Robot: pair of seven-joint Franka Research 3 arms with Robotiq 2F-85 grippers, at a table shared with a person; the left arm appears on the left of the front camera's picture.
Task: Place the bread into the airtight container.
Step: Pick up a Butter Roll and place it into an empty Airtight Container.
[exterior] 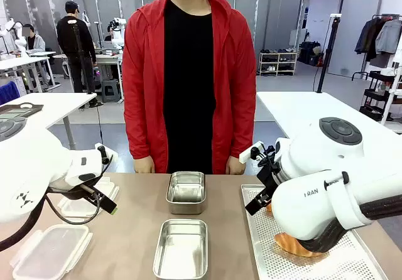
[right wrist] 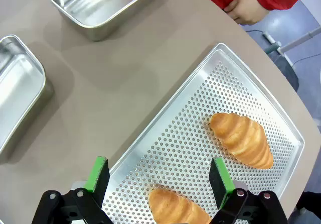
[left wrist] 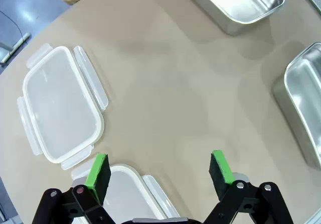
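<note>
R gripper (right wrist: 158, 171) wide open, empty, over perforated tray (right wrist: 200, 108); one croissant (right wrist: 175, 210) just under its pads, another croissant (right wrist: 243, 139) beside it; risk: hard pinch crushes flaky crust, or off-centre grip drops it short of nearer steel container (right wrist: 17, 93); L gripper (left wrist: 158, 169) open, empty.

Golden-brown bread (right wrist: 242, 139) on silver perforated tray (right wrist: 190, 128); tan table (right wrist: 125, 83); red jacket (exterior: 141, 73).
</note>
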